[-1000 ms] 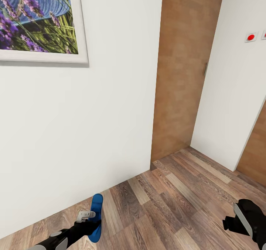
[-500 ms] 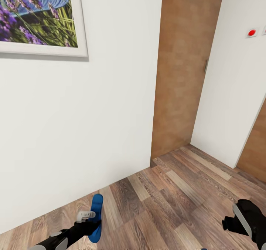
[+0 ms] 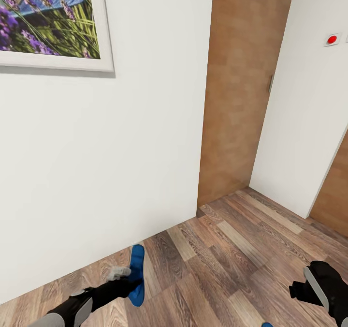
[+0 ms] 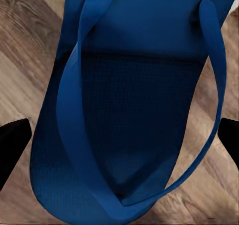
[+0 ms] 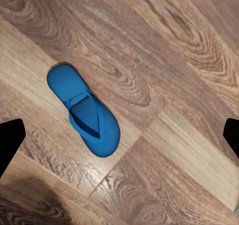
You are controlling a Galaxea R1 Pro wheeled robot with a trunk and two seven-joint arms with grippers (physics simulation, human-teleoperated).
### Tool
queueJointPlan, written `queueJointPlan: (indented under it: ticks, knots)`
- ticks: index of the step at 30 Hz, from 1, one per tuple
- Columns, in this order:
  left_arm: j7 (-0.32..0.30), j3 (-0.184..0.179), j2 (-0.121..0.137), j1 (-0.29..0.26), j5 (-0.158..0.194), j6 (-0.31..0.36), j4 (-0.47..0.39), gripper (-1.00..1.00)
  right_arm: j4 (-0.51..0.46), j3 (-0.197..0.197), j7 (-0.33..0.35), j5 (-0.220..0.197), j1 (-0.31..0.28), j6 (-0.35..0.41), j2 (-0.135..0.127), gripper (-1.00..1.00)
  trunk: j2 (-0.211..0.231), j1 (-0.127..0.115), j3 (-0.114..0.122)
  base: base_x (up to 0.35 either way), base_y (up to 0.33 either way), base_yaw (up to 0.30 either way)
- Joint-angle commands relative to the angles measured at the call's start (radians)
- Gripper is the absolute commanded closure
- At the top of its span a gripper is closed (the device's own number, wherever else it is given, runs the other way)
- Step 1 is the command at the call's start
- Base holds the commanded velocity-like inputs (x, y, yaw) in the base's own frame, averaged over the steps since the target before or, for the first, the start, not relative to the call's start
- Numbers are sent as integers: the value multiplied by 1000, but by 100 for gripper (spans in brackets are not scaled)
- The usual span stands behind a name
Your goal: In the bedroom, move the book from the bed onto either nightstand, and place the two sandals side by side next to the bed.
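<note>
Your left gripper (image 3: 129, 281) is low at the left of the head view, its jaws clenched on one blue sandal (image 3: 137, 274), which it holds clear of the wood-plank floor (image 3: 227, 264), close to the white wall (image 3: 121, 162). In the left wrist view that same sandal (image 4: 134, 105) sits right in front of the camera, sole face and thong straps toward you, with the dark fingertips (image 4: 12, 145) at either edge and floor planks behind it. Your right gripper (image 3: 309, 293) hangs low at the right of the head view, over bare floor; its jaws are released and spread wide with nothing between them, as the right wrist view shows by the dark tips at the far edges. Between those tips lies the second sandal (image 5: 83, 110), flat on the floor, strap side up, lying at an angle across the planks and apart from both fingers. Ahead of you the head view has a lavender picture (image 3: 48, 22) on the wall, a brown wooden door (image 3: 241, 90) set back in the corner, and a red button plate (image 3: 331, 39) on the wall to the right.
</note>
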Motion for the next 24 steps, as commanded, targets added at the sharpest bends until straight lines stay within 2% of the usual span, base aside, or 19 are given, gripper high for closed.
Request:
queueJointPlan:
  ticks: [1, 2, 5, 8, 12, 21, 24]
  knots:
    - [-39, -1, -3, -1, 5, 25, -4, 100, -1, -1, -5, -9, 0, 3, 0, -100, 0, 0, -1, 0, 0, 0]
    - [-59, 0, -3, -1, 4, 35, -6, 100, -1, -1, -5, -9, 0, 3, 0, -100, 0, 0, -1, 0, 0, 0]
    - [-186, 2, 6, -1, 4, 69, -21, 100, -1, -1, -5, -8, 0, 3, 0, -100, 0, 0, -1, 0, 0, 0]
    - [-236, 4, 22, -1, 5, 79, -48, 100, -1, -1, -5, -8, 0, 3, 0, -100, 0, 0, -1, 0, 0, 0]
    - [-256, 4, 30, -1, 6, 83, -66, 100, -1, -1, -5, -9, 1, 3, 0, -100, 0, 0, -1, 0, 0, 0]
    - [-259, 4, 32, -1, 6, 84, -69, 100, -1, -1, -7, -8, 1, 3, 0, -100, 0, 0, -1, 0, 0, 0]
    - [-259, 4, 32, -1, 6, 85, -69, 100, -1, -1, -7, -8, 1, 3, 0, -100, -1, 1, -13, 0, 0, 0]
